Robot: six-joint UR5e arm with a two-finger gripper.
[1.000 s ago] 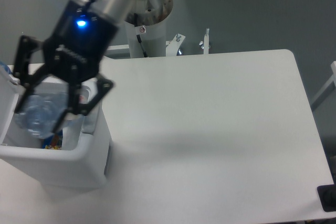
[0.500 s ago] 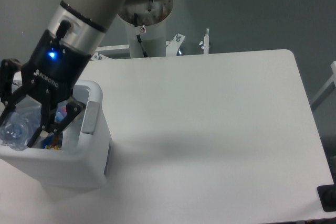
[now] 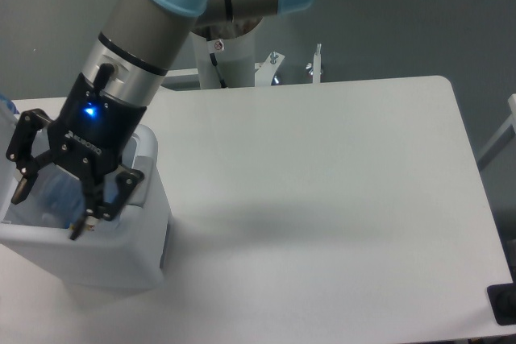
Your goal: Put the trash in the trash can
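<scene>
1. End effector [image 3: 50, 209] hangs over the trash can [image 3: 105, 254] at 9 o'clock on the counter [image 3: 322, 199], fingers spread wide, gripping nothing.
2. Bottle [image 3: 50, 197]: only a bluish blur inside the bin, btwn the fingers; packet not seen.
3. Step in hand, prob. the release: lift straight up, keep fingers clear of the walls.
4. Bottle's long axis and cap direction: can't tell.

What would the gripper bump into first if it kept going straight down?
Probably the clear bottle lying inside the trash can. The open gripper points into the bin, though depth is hard to judge.
</scene>
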